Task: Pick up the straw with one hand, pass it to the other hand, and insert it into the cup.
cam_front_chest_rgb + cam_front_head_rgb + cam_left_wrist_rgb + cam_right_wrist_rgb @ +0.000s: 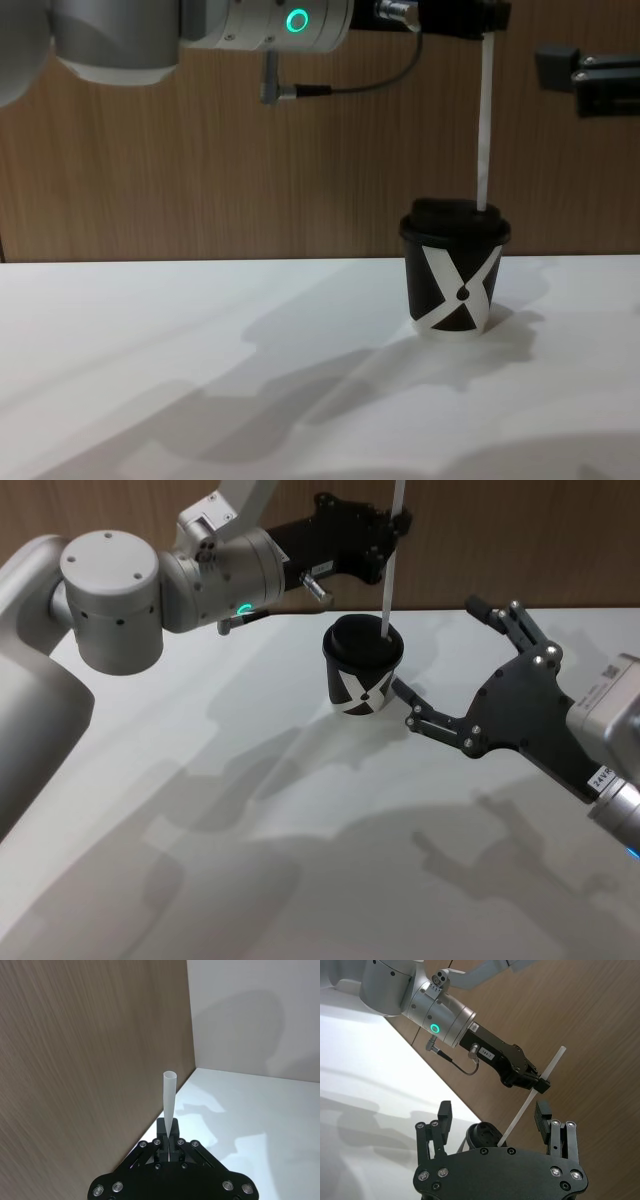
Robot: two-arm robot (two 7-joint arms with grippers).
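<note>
The white straw (390, 570) stands nearly upright, with my left gripper (395, 525) shut on its upper part. Its lower end meets the domed lid of the black cup (362, 675) with the white X pattern, which stands on the white table; how deep it goes in I cannot tell. The chest view shows the straw (485, 130) rising from the right side of the cup (455, 275). My right gripper (437, 647) is open just right of the cup and holds nothing. From the right wrist, the straw (520, 1117) slants over the lid (482, 1136).
A wood-panelled wall (520, 540) rises close behind the cup at the table's far edge. The left arm's thick silver wrist (215, 570) with its green ring reaches across the back left. Bare white table (300, 860) spreads out in front of the cup.
</note>
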